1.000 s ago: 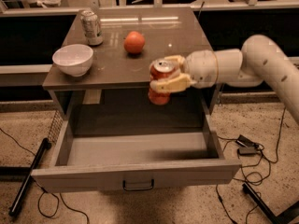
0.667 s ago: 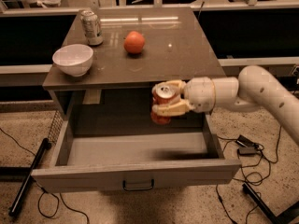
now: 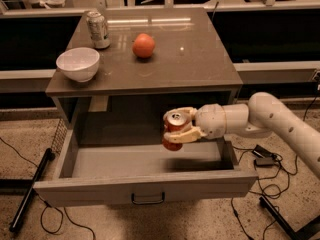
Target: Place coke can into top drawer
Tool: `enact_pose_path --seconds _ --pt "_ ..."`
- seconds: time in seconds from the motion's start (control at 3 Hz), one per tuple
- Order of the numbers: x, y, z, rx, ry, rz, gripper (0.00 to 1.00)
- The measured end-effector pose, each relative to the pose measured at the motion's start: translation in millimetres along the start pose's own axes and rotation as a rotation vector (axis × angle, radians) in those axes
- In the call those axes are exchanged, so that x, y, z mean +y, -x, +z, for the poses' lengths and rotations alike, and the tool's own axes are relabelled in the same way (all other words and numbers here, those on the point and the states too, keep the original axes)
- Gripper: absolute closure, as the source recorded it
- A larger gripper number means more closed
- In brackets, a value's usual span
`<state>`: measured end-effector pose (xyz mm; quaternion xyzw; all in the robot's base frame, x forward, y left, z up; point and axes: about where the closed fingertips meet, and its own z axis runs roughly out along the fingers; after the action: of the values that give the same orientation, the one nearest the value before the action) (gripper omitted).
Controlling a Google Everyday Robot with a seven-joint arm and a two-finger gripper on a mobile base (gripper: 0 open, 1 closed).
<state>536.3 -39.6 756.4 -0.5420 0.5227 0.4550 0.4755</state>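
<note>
The coke can (image 3: 173, 132), red with a silver top, is held upright in my gripper (image 3: 179, 126). The gripper's cream fingers (image 3: 186, 135) are shut around the can. It hangs above the open top drawer (image 3: 145, 161), over the drawer's middle right part and below the table's top edge. The drawer is pulled out toward the camera, with its grey floor bare and a dark handle (image 3: 148, 199) on the front panel. My white arm (image 3: 260, 121) reaches in from the right.
On the tabletop (image 3: 200, 59) stand a silver-and-green can (image 3: 98, 29), a white bowl (image 3: 78, 63) and an orange fruit (image 3: 144, 45). Cables (image 3: 265, 159) and black stand legs (image 3: 30, 189) lie on the floor around the table.
My gripper has moved down and slightly left with the coke can, from level with the table's edge to inside the drawer opening, close above the drawer floor.
</note>
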Motion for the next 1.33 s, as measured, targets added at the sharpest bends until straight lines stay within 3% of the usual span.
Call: enact_pose_path --seconds 0.33,0.67,1.33 --pt "1.8 -14.6 6.8 -0.031 0.002 0.002 1.00" --pt "9.7 -41.2 24.7 -0.016 0.049 -0.020 1.00" --pt "17.8 -62.0 41.4 -0.012 0.106 -0.025 1.00"
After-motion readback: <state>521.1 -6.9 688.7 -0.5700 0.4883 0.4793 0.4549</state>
